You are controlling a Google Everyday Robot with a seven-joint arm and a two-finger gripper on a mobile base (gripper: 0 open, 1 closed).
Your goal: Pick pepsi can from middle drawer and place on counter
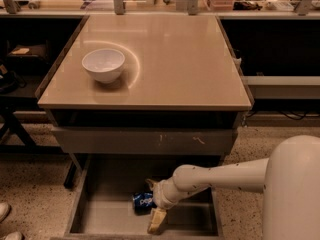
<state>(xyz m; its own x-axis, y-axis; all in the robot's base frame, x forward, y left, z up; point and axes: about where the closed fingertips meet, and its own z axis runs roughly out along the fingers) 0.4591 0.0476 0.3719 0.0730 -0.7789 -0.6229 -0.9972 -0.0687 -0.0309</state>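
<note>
The pepsi can (142,201) lay on its side on the floor of the open middle drawer (100,219), low and towards the front, which called for a low reach under the counter (175,64). The arm (225,176) entered from 3 o'clock, sloping steeply down. The gripper (152,204) sat at the can's 3 o'clock end, fingers spread wide, straddling it at 12 and 6 o'clock, apparently not yet clamped. A white bowl (103,64) stood on the counter at 10 o'clock.

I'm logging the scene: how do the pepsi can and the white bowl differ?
The pepsi can is dark blue; the white bowl is pale and larger. The can lies on its side in the middle drawer; the bowl stands upright on the counter. The tool sits at the can, far from the bowl. Both rest on flat surfaces.
</note>
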